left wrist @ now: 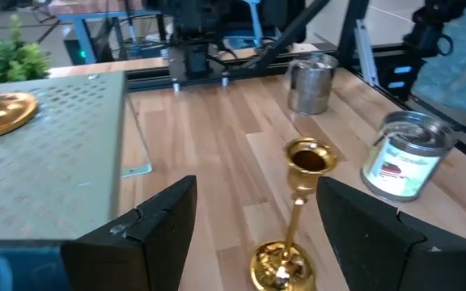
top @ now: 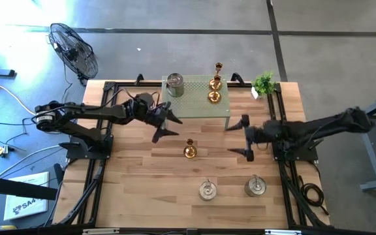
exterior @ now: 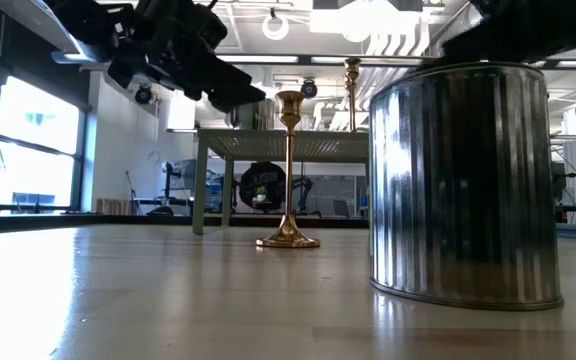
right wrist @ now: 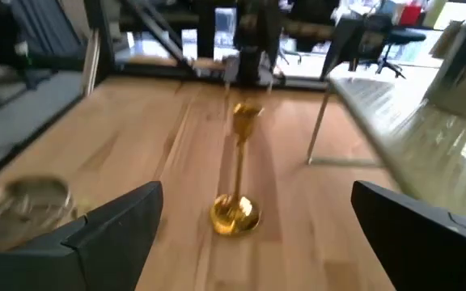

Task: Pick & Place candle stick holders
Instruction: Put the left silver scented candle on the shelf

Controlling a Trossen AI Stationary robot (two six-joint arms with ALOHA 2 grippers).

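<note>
Candle stick holders are spread over the surface [top: 136, 189]: one gold holder [top: 189, 149] stands upright mid-surface between the left claw [top: 165, 123] and right claw [top: 245, 138], both spread wide and empty. Two gold ones [top: 215, 89] and a silver can [top: 175, 85] are set on the green stand [top: 194, 108]; two silver cans [top: 207, 190] are placed near the front edge.

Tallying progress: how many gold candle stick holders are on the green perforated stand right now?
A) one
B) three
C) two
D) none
C: two gold holders stand on the green stand; the third is on the wooden table.
</note>
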